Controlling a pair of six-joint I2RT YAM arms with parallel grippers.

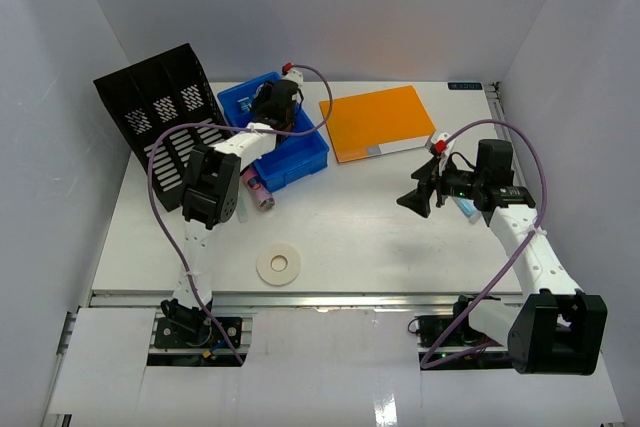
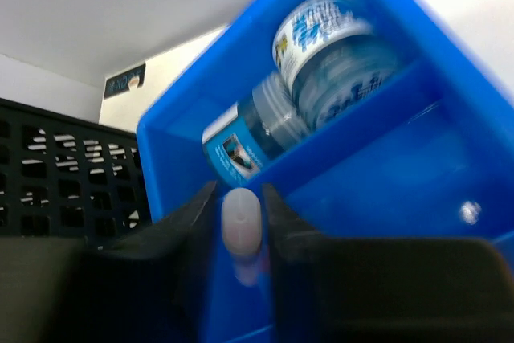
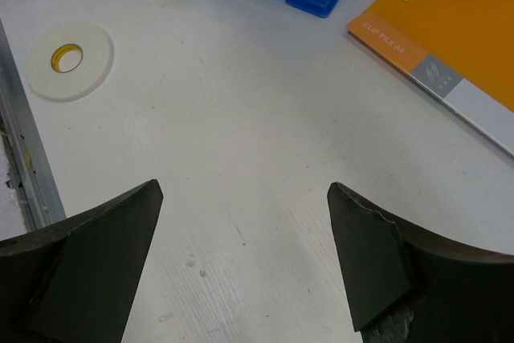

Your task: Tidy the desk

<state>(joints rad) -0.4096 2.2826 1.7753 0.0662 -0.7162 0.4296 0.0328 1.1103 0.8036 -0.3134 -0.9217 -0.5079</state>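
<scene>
The white desk (image 1: 380, 237) holds a blue compartment tray (image 1: 300, 152) at the back left. My left gripper (image 1: 275, 102) hangs over that tray. In the left wrist view it (image 2: 239, 198) is partly open around a small white oval piece (image 2: 241, 222) just above a tray compartment (image 2: 385, 190). A blue-and-white labelled bottle (image 2: 321, 54) lies in the far compartment. My right gripper (image 1: 420, 197) is open and empty above bare desk (image 3: 241, 102) at the right; its fingers (image 3: 96, 238) stand wide apart.
A black slotted file rack (image 1: 160, 107) stands at the back left. An orange clip file (image 1: 380, 122) lies at the back centre. A white tape roll (image 1: 280, 265) lies near the front rail. A pink-capped tube (image 1: 258, 190) lies beside the tray. A small blue-white item (image 1: 465, 205) lies by the right gripper.
</scene>
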